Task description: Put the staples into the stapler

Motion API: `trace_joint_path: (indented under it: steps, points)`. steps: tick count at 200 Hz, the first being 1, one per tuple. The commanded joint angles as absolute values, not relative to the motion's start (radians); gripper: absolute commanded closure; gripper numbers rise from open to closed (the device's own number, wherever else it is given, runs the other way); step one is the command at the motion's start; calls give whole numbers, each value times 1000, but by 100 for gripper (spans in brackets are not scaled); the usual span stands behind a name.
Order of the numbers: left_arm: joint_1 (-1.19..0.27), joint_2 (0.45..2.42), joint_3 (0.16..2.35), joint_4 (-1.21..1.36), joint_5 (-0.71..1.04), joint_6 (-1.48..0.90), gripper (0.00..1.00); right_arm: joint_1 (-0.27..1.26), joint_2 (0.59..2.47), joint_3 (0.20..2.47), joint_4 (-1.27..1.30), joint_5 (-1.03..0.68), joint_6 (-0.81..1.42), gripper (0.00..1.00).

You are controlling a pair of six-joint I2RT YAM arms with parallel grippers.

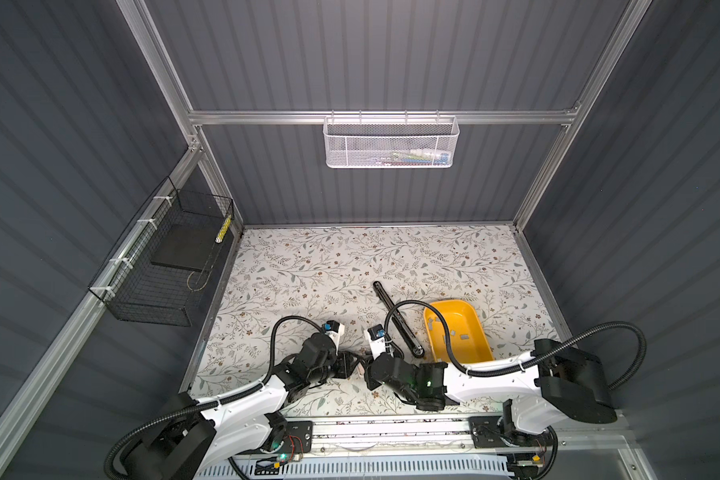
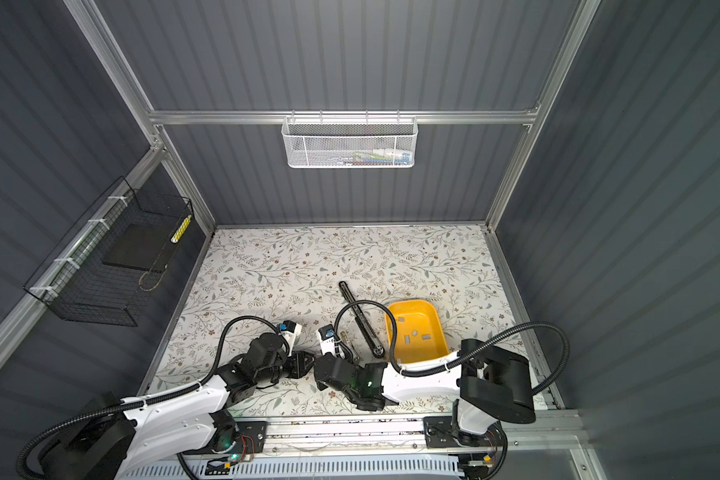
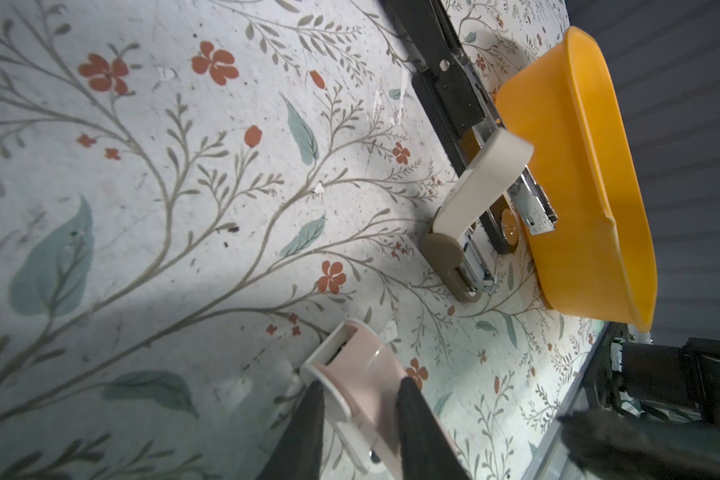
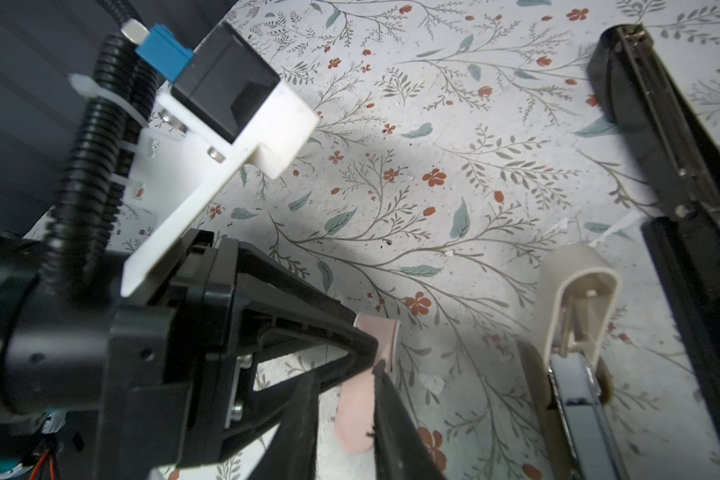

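A small pink stapler (image 3: 358,374) hangs just above the table near its front middle. My left gripper (image 3: 360,384) is shut on its sides. My right gripper (image 4: 344,372) has the same pink stapler (image 4: 360,415) between its fingers. One finger lies against it and a sliver of table shows beside the other, so I cannot tell if it grips. In both top views the two grippers (image 1: 356,368) (image 2: 317,370) meet tip to tip. The staples (image 1: 453,332) (image 2: 414,332) lie loose in a yellow tray (image 1: 470,320) to the right.
A beige stapler (image 3: 481,183) (image 4: 574,291) stands open just right of the grippers. A long black stapler (image 1: 395,318) (image 4: 674,145) lies open diagonally against the tray. A white mesh basket (image 1: 391,141) hangs on the back wall and a black wire basket (image 1: 163,257) on the left wall.
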State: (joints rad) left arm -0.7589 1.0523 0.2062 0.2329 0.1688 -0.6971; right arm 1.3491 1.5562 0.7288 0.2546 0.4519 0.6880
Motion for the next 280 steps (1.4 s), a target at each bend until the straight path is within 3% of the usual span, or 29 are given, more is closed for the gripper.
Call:
trace_joint_path:
  steps: [1,45,97,120,173,209,280]
  points:
    - [-765,1056,184,189,149,-697,69,1354,1611,701,250,414,743,76]
    - [-765,1055,178,198,152,-696,69,1379,1756,678,284,373,842,78]
    - [-767,1075,173,215,148,-693,68,1381,1730,664,270,415,838,77]
    - [-767,1070,192,189,135,-685,66,1376,1683,687,235,444,804,67]
    - [-765,1057,364,3,35,-588,51,1330,1516,679,183,492,744,59]
    - [-759,1101,494,-56,21,-530,47,1309,1401,584,152,538,736,52]
    - [-692,1223,628,59,227,-463,35,1226,1477,419,281,518,690,42]
